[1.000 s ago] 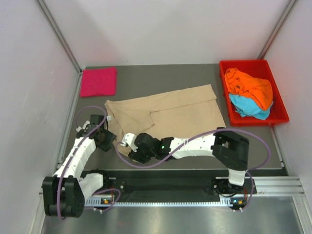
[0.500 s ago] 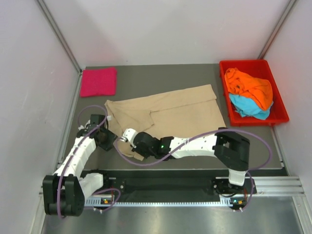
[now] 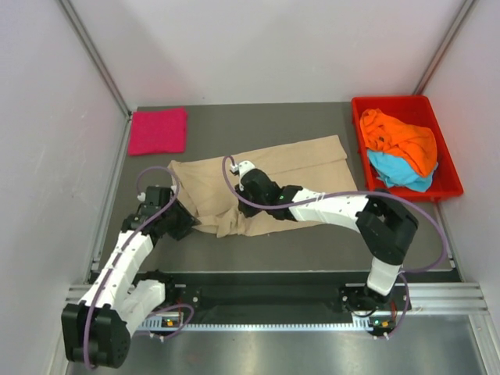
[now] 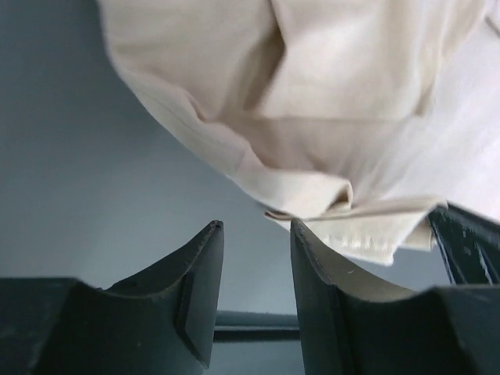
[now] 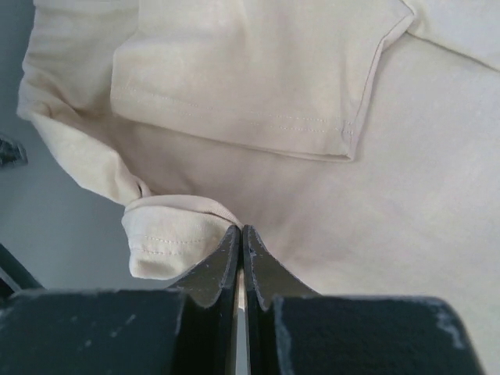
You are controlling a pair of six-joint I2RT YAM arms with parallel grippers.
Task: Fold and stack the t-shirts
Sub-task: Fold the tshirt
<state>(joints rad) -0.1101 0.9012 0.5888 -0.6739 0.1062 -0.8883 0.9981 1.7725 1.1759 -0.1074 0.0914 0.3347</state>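
The grey table carries the beige t-shirt across its middle. It is the largest cloth here, and its far and right parts lie spread fairly flat. Its near left part is gathered into a rumpled, doubled-over bunch. At the far right corner a red tray holds the orange t-shirt, crumpled on top of the light blue t-shirt, which shows only at the tray's near side. At the far left corner, well apart from everything else, the magenta-pink t-shirt lies as a neat flat rectangle. Seen close from the right wrist, the beige t-shirt is pale and smooth. A sleeve is laid flat over the body with a double line of stitching along its hem, and a second hemmed edge is rolled into a soft loop. The right gripper sits over the shirt's left-middle part. In its own camera the right gripper has its fingers pressed together on a thin fold of beige cloth, right where the rolled loop meets the fingertips. The left gripper is at the shirt's near left edge, just beside the bunched cloth. In its own camera the left gripper has its fingers a little apart with only bare table between them. There the beige t-shirt hangs in folds ahead, its stitched hem just beyond the right-hand fingertip, close to it but not between the fingers.
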